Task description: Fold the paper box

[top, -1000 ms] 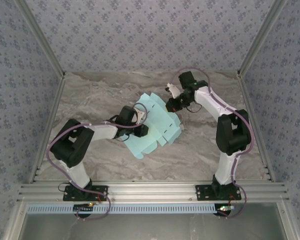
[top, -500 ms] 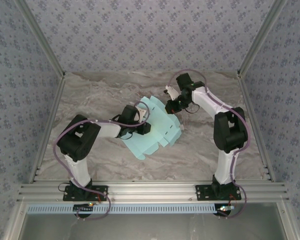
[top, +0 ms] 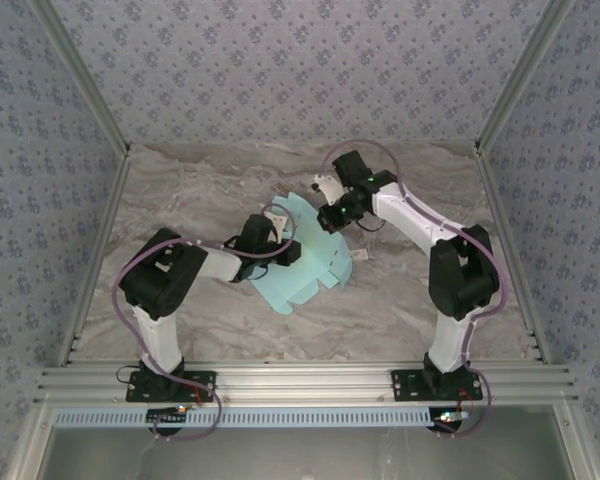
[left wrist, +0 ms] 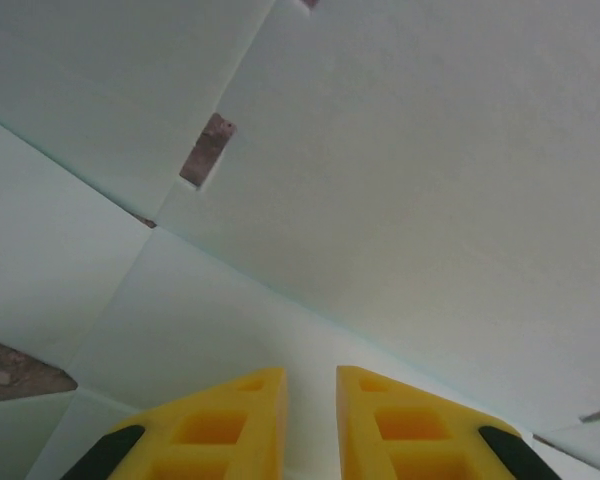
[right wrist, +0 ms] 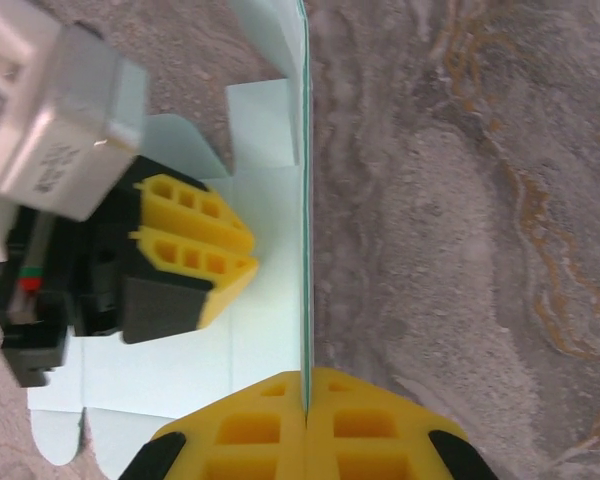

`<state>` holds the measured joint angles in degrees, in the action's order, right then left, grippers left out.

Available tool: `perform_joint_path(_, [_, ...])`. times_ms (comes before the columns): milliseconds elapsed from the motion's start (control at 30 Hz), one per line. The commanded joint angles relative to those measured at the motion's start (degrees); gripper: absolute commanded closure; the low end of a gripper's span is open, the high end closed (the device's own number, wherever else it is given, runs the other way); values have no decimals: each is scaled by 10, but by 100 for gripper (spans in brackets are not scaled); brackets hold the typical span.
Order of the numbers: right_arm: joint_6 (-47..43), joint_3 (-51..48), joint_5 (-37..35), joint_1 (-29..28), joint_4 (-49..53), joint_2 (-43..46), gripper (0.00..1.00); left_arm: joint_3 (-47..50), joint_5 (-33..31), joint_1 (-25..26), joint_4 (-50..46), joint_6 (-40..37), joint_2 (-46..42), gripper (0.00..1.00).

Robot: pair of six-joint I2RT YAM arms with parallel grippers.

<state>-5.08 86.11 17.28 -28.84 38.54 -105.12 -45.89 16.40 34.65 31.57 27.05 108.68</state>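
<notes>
The paper box (top: 302,272) is a pale cyan die-cut sheet lying mid-table, with its far flap raised. My left gripper (top: 285,243) rests on the sheet's left part. In the left wrist view its yellow fingers (left wrist: 242,410) stand a narrow gap apart over the card (left wrist: 400,180), nothing between them, so the gripper (left wrist: 312,380) is open. My right gripper (top: 326,214) is at the sheet's far edge. In the right wrist view it (right wrist: 306,385) is shut on the upright edge of the card (right wrist: 270,260), with the left gripper (right wrist: 248,250) just beyond.
A tiny white tag (top: 360,256) lies on the marble table (top: 410,290) right of the sheet. Patterned walls with metal posts (top: 95,110) close in the left, far and right sides. An aluminium rail (top: 300,380) runs along the near edge.
My right gripper has moved a little left, still holding the sheet's far flap. The sheet has bunched leftward. The left fingers have narrowed slightly.
</notes>
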Motion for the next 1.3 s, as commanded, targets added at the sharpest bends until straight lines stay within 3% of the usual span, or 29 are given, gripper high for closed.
perform_joint_path(0, [42,-32,-38,-43,-38,10,100,32,-13,13,21,44,34,80])
perform_joint_path(233, [53,-40,-172,-95,-59,17,100,53,-21,12,46,50,2,77])
perform_joint_path(767, [3,-5,-318,-126,-52,21,100,97,-28,0,-36,33,-157,57])
perform_joint_path(1067, [-75,10,-377,-134,-22,13,100,142,-36,-34,-84,62,-210,57])
perform_joint_path(1267, [-122,10,-460,-156,-24,-4,100,180,-35,-44,-85,85,-232,60])
